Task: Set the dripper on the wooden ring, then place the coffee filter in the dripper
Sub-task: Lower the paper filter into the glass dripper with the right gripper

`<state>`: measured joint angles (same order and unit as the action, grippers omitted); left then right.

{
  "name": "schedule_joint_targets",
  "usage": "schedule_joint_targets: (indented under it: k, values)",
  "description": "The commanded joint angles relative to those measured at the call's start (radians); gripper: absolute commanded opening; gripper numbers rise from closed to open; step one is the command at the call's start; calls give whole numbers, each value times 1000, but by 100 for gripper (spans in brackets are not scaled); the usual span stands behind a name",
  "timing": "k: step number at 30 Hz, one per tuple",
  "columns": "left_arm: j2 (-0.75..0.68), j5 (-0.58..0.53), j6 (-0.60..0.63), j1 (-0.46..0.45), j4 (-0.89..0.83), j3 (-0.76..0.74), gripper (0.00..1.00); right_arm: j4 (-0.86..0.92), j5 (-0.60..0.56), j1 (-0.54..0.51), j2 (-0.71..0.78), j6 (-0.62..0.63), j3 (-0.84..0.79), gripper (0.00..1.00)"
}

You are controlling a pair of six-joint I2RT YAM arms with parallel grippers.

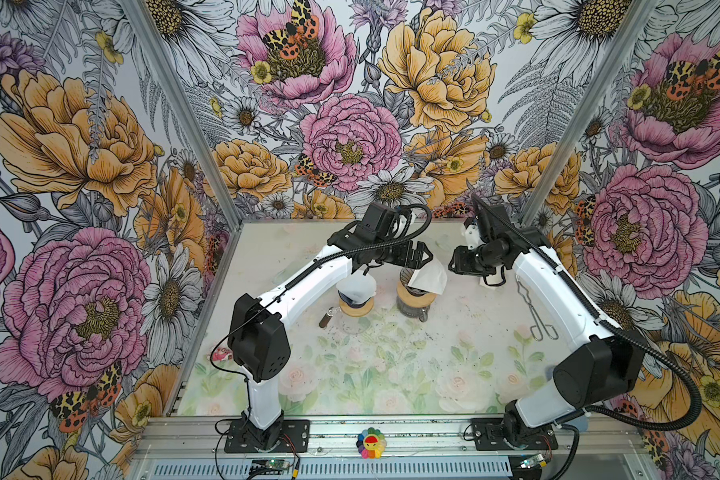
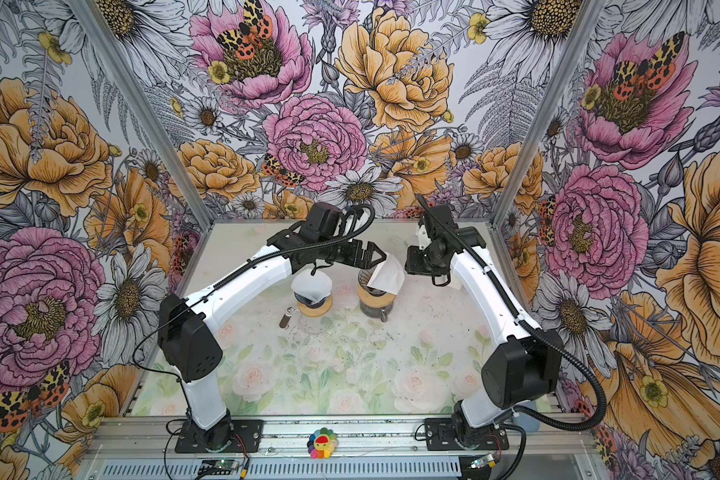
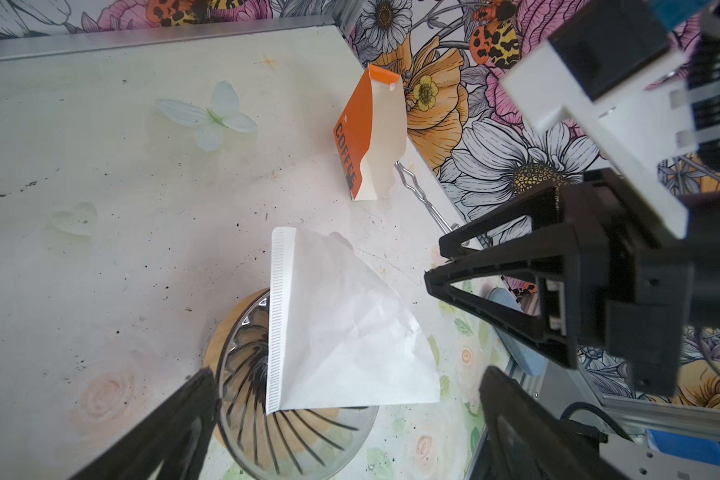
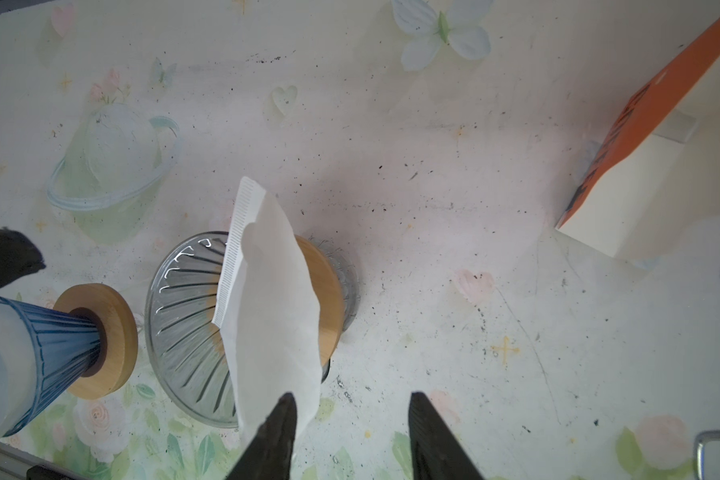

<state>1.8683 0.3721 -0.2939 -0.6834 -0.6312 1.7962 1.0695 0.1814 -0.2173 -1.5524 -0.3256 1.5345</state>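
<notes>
A folded white coffee filter point(image 1: 429, 278) point(image 4: 271, 311) stands tilted in the clear ribbed glass dripper point(image 3: 267, 436) point(image 4: 184, 324). Its tip is down in the cone and its wide end leans out over the rim and the wooden collar. My right gripper point(image 4: 352, 411) is open beside it. Neither finger touches the filter, and nothing lies between the jaws. My left gripper point(image 3: 350, 374) hovers over the dripper, open wide, with the filter below it and untouched. In the left wrist view the right gripper's fingers point(image 3: 454, 266) sit just off the filter's edge.
A blue dripper point(image 1: 356, 289) point(image 4: 59, 345) on a wooden base, holding its own white filter, stands just left of the glass one. An orange coffee box point(image 3: 366, 133) stands by the right wall. Metal tongs point(image 1: 533, 307) lie under the right arm. A small brown handle point(image 1: 327, 321) lies in front.
</notes>
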Motion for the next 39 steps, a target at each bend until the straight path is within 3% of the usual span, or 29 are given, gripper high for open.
schedule_joint_targets:
  k: [1, 18, 39]
  values:
    - [31, 6, -10, -11, -40, 53, 99, -72, 45, 19, 14, -17, -50, 46]
    - [94, -9, -5, -31, -100, 149, 99, -221, 293, 31, 0, -28, -135, 40]
    - [45, -45, 9, -12, -127, 117, 99, -237, 359, -49, -39, -53, -72, 39]
